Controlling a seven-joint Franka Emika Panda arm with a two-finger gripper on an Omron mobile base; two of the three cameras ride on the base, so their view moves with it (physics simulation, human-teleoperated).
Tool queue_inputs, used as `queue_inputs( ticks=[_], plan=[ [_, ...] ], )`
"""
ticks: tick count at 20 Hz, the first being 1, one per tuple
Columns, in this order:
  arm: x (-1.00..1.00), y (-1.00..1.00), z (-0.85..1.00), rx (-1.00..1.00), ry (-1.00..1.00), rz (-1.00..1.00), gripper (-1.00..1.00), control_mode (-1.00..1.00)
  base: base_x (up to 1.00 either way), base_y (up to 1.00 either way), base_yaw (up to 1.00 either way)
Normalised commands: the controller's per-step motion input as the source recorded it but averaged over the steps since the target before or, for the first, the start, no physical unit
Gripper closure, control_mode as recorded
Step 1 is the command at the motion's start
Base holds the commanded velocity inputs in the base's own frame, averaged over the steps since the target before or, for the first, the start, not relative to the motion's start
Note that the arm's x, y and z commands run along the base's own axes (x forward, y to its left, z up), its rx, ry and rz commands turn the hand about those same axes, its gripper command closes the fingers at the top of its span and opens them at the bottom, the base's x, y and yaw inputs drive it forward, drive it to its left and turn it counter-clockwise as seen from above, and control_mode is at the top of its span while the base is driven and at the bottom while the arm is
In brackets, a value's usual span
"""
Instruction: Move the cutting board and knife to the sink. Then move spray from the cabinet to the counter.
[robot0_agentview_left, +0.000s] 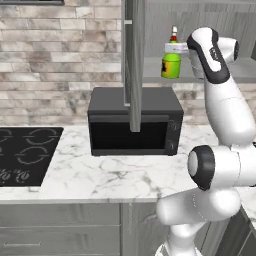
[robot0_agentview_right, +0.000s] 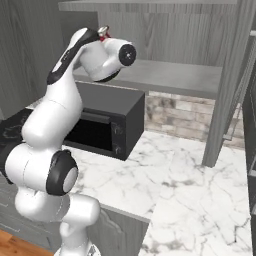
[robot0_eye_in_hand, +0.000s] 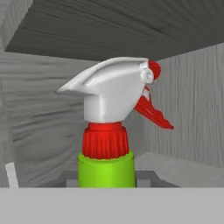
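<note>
The spray (robot0_agentview_left: 171, 64), a green bottle with a yellow label, red neck and white nozzle, stands upright on the grey shelf (robot0_agentview_left: 152, 70) of the open cabinet. My gripper (robot0_agentview_left: 173, 50) reaches in from the right at the height of the bottle's neck and is shut on the spray. In the hand view the spray (robot0_eye_in_hand: 106, 168) is close and centred, with its white nozzle and red trigger above. From the right base view its red top (robot0_agentview_right: 104, 31) peeks over my wrist. The white marble counter (robot0_agentview_left: 115, 172) lies below. The cutting board, knife and sink are out of view.
The open cabinet door (robot0_agentview_left: 133, 65) hangs edge-on just left of the spray. A black microwave (robot0_agentview_left: 135, 122) stands on the counter under the shelf. A black cooktop (robot0_agentview_left: 25, 155) is at the left. Bare marble (robot0_agentview_right: 195, 185) stretches to the right of the microwave.
</note>
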Motion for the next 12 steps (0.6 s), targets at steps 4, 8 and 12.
queue_inputs(
  ticks=[4, 8, 12],
  plan=[
    [-0.97, 0.00, 0.04, 0.00, -0.01, 0.03, 1.00, -1.00, 0.00, 0.00, 0.00],
    [-0.87, -0.06, 0.06, 0.00, -0.03, 0.01, 1.00, -1.00, 0.00, 0.00, 0.00],
    [-0.85, -0.01, 0.01, 0.00, -0.02, 0.01, 1.00, -1.00, 0.00, 0.00, 0.00]
  ],
)
